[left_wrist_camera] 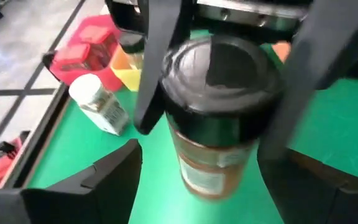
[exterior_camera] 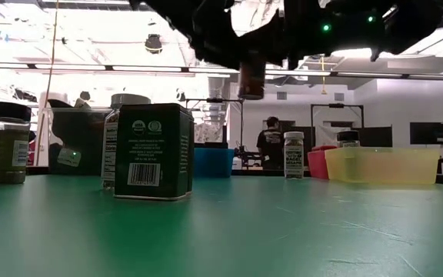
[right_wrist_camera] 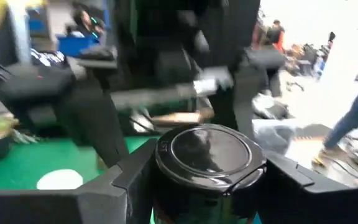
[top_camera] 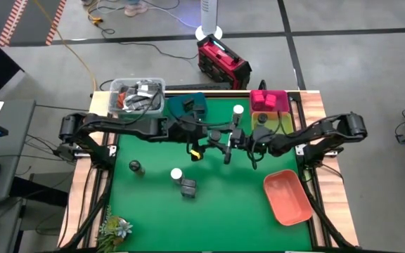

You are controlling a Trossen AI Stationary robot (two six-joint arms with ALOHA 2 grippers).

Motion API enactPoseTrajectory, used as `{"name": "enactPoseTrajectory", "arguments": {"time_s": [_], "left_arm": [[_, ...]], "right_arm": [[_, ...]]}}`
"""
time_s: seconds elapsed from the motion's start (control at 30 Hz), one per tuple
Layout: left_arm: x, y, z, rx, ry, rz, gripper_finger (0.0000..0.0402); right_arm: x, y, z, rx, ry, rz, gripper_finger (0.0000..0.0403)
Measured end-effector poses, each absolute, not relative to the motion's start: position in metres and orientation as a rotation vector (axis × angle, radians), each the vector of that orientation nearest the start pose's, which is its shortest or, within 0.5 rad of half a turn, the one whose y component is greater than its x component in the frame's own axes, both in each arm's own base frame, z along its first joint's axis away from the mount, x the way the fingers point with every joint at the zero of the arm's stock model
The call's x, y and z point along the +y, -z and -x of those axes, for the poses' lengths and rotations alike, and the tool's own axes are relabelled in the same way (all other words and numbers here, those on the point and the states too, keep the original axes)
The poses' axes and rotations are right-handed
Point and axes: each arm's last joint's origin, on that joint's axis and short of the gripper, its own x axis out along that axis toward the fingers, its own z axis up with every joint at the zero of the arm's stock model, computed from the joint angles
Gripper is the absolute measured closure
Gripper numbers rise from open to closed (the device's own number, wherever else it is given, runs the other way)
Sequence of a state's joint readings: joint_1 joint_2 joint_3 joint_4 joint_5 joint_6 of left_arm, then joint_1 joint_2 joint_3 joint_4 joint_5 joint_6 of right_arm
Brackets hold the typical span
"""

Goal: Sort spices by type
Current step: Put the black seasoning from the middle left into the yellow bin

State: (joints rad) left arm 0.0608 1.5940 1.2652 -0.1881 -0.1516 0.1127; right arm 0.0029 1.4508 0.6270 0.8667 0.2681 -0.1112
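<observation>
The left gripper [top_camera: 204, 143] is hanging above mid-bench with its fingers [left_wrist_camera: 104, 180] standing wide, on either side of the dark-lidded jar [left_wrist_camera: 219, 112]. The jar is hanging upright in the air between the two arms, long axis vertical. The right gripper [right_wrist_camera: 197, 171] is clasping it by the lid, so it is the nearer arm.
</observation>
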Motion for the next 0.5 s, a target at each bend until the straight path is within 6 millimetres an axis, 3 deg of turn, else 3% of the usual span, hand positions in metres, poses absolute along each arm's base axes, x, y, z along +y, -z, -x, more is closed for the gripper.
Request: {"name": "enactPoseTrajectory", "arguments": {"time_s": [0.3,0.5], "left_arm": [[0.024,-0.302,-0.350,0.611,-0.171,-0.131,0.0095],[0.013,-0.296,-0.338,0.560,-0.202,-0.158,0.0095]], "right_arm": [[-0.013,-0.252,-0.251,0.210,0.507,0.157,0.0165],[-0.019,-0.235,-0.207,0.236,0.683,0.126,0.0164]]}}
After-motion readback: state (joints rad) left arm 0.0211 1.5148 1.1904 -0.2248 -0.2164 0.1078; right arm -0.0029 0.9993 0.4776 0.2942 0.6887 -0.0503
